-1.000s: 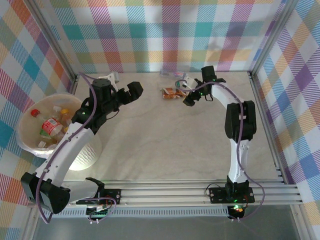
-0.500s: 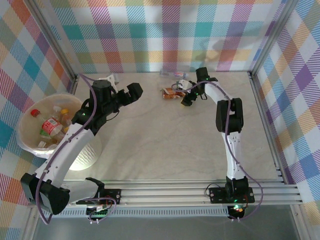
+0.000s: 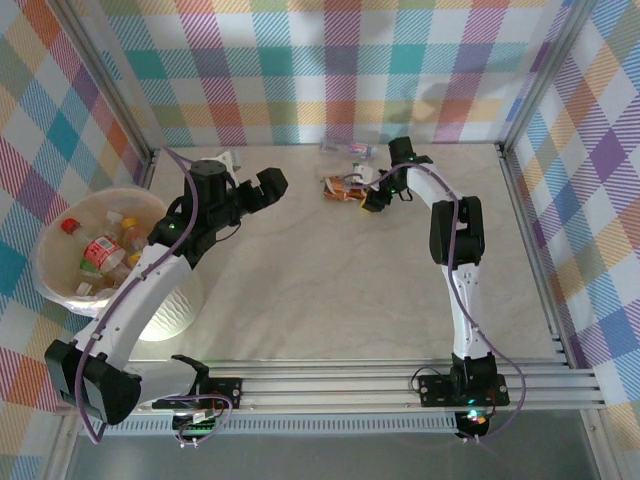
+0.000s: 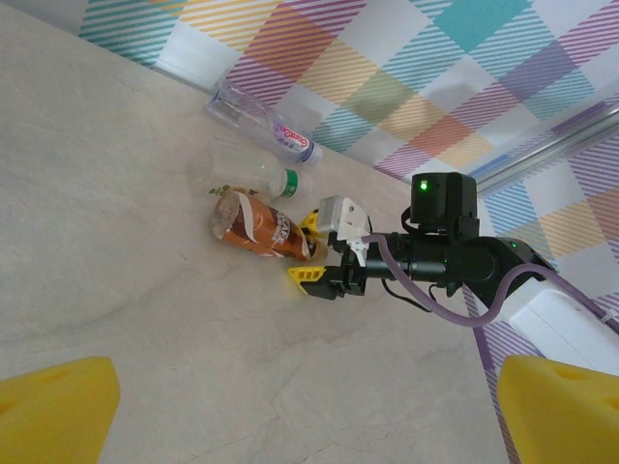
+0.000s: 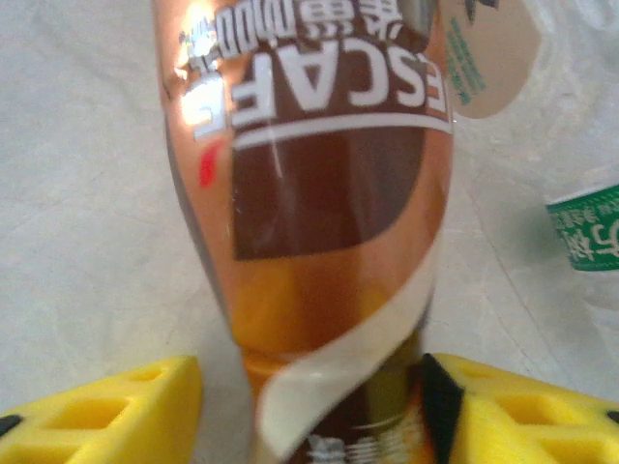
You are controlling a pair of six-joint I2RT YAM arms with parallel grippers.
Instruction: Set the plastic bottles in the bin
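Observation:
A brown-labelled plastic bottle (image 3: 344, 187) (image 4: 253, 224) lies on its side at the back of the table. My right gripper (image 3: 368, 191) (image 4: 310, 249) (image 5: 309, 411) straddles its neck end (image 5: 319, 193). The right finger touches it and a narrow gap shows at the left finger. A clear bottle with a green label (image 4: 266, 179) (image 5: 585, 237) lies just behind it, and one with a purple label (image 3: 345, 149) (image 4: 261, 121) rests by the back wall. The white bin (image 3: 170, 310) stands at the left with several bottles (image 3: 100, 250) inside. My left gripper (image 3: 272, 184) (image 4: 305, 411) hangs open and empty over the table.
The checked back wall runs close behind the bottles. The right arm's purple cable (image 4: 435, 309) trails beside its wrist. Bare marble tabletop (image 3: 330, 290) spreads between the two arms.
My right gripper has slid left onto the brown bottle and its jaws have narrowed around the neck. The left arm has barely shifted.

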